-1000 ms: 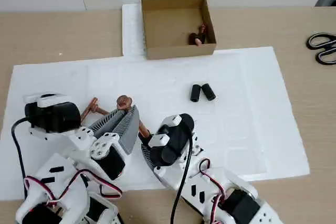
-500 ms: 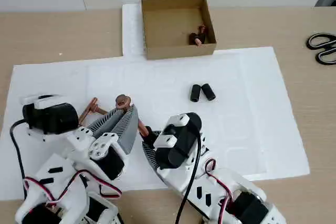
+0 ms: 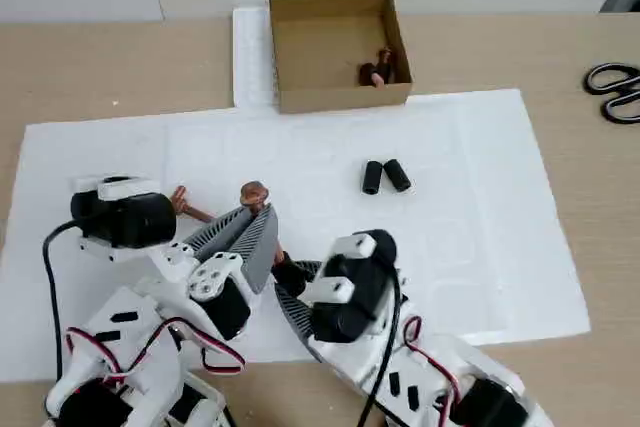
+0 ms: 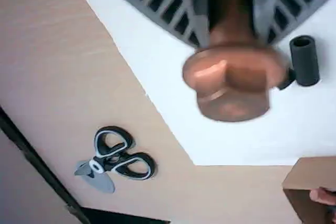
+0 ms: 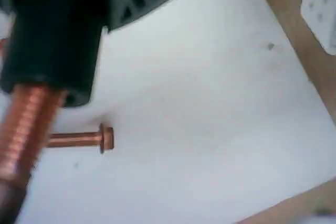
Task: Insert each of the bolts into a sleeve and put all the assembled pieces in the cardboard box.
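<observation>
High view: the left arm (image 3: 215, 282) sits low at the near edge of the worktop (image 3: 100, 67). Its jaws are closed on the shank of a copper bolt (image 3: 253, 193), whose head points away toward the cardboard box (image 3: 345, 99). The right arm (image 3: 345, 287) crouches just beside it, jaws clamped round a black sleeve (image 3: 290, 272). The two tips angle in toward each other, likely so that thread and bore share one line.

In the right wrist view the threaded end (image 5: 23, 129) runs into the sleeve's open mouth, so the insertion looks begun, not finished. Gripping the bolt just under its head leaves the thread free to slide in.

A loose bolt (image 3: 185, 205) lies on the white sheet (image 3: 480, 247) close by the left arm. Two spare sleeves (image 3: 384, 176) rest side by side nearer the middle. Finished pieces (image 3: 377, 69) lie in the box's near-right corner.
</observation>
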`<state>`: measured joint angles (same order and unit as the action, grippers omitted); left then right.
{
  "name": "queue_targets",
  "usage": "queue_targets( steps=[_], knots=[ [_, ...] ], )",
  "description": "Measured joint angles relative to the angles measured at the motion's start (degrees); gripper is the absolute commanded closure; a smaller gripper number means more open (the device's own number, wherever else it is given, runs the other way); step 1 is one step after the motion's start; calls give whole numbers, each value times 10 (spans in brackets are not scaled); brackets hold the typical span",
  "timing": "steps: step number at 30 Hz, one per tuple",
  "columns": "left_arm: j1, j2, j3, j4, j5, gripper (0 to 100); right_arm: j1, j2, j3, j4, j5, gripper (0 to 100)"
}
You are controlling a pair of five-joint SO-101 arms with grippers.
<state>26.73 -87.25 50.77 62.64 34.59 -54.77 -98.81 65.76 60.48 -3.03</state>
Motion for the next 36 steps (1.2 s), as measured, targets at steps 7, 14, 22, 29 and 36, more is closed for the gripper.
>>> queue_targets(
  steps=[7, 14, 22, 29, 36],
  knots=[
    [0, 0, 7, -3, 0, 995, 2, -4, 0, 0, 19, 995],
    [1, 0, 7, -8, 0, 995, 14, -4, 0, -11, 33, 995],
    [30, -2, -17, 14, 9, 995, 16, -5, 29, -71, 62, 995],
    [47, 3, -20, 85, 21, 995, 33, -5, 39, -96, 63, 995],
    [51, -1, 2, 85, 22, 995, 44, -4, 40, -98, 69, 995]
  ],
)
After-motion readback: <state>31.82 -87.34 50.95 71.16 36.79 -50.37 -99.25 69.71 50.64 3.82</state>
